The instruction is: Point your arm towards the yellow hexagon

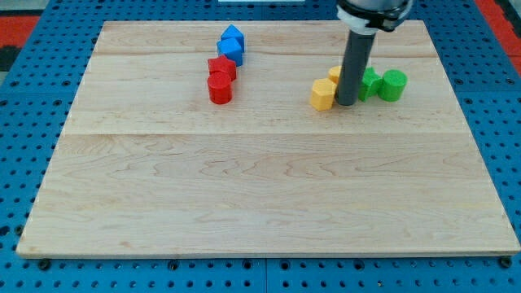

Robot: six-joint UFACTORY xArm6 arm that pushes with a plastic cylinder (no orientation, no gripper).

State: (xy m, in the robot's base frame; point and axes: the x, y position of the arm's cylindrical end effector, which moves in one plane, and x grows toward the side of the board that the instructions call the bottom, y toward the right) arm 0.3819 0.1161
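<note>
The yellow hexagon (323,94) lies on the wooden board (260,187) at the upper right. My tip (346,102) stands just to its right, touching or nearly touching it. A second yellow block (335,74) sits just behind, partly hidden by the rod. Two green blocks lie right of the rod: one (370,82) partly hidden against it, and a green cylinder (393,85) further right.
Two blue blocks (232,45) sit at the upper middle, one behind the other. Below them are a red block (221,67) and a red cylinder (220,88). A blue pegboard (24,122) surrounds the board.
</note>
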